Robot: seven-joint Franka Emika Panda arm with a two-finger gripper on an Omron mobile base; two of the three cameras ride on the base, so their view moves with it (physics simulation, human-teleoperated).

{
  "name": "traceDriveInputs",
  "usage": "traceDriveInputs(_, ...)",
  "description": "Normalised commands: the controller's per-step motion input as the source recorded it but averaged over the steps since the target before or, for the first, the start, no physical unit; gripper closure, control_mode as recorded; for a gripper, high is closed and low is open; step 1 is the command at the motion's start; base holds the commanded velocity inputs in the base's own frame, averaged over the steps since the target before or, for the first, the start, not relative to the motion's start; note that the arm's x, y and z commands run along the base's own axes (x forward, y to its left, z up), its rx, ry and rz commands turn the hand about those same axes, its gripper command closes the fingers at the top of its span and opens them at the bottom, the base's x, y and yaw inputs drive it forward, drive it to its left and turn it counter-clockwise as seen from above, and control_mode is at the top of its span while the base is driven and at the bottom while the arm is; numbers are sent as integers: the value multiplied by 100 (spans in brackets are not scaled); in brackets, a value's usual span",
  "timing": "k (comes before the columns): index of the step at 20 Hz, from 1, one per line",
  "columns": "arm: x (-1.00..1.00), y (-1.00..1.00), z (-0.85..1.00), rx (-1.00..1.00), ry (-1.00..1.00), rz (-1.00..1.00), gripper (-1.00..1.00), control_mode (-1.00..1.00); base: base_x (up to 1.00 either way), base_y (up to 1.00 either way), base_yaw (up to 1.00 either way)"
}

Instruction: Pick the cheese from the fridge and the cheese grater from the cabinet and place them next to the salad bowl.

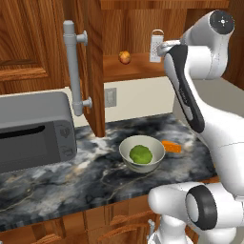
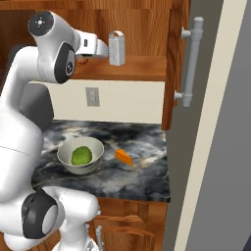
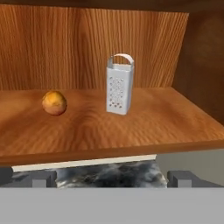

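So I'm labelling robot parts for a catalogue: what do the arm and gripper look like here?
The arm has glossy white rounded links with dark grey joint rings and a dark stripe along one link. A round dark cap with small dots tops one joint. The gripper has two small dark grey blocky fingertips.

The grater [image 3: 119, 85] is standing upright on the wooden shelf of the open cabinet [image 3: 109, 127], silvery, tapered, with dotted faces and a loop handle on top. The cheese [image 2: 123, 157], a small orange wedge, is lying on the dark marble counter just beside the bowl [image 2: 80, 155]. The off-white bowl is holding a green leafy ball.
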Motion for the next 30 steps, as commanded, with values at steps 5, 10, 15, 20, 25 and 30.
traceDriveInputs(5, 61, 0, -31, 0, 10, -5, -100, -100, 0, 0, 0)
traceDriveInputs(10, 33, 0, -19, 0, 6, -2, -100, -100, 0, 0, 0)
traceDriveInputs(15, 39, 1, 0, 1, 1, 0, -100, -100, 0, 0, 0)
traceDriveInputs(20, 34, 0, -3, 0, 4, 0, -100, -100, 0, 0, 0)
traceDriveInputs(25, 37, 0, 0, 0, 0, 0, -100, -100, 0, 0, 0)
traceDriveInputs(30, 43, 0, 0, 0, 0, 0, -100, -100, 0, 0, 0)
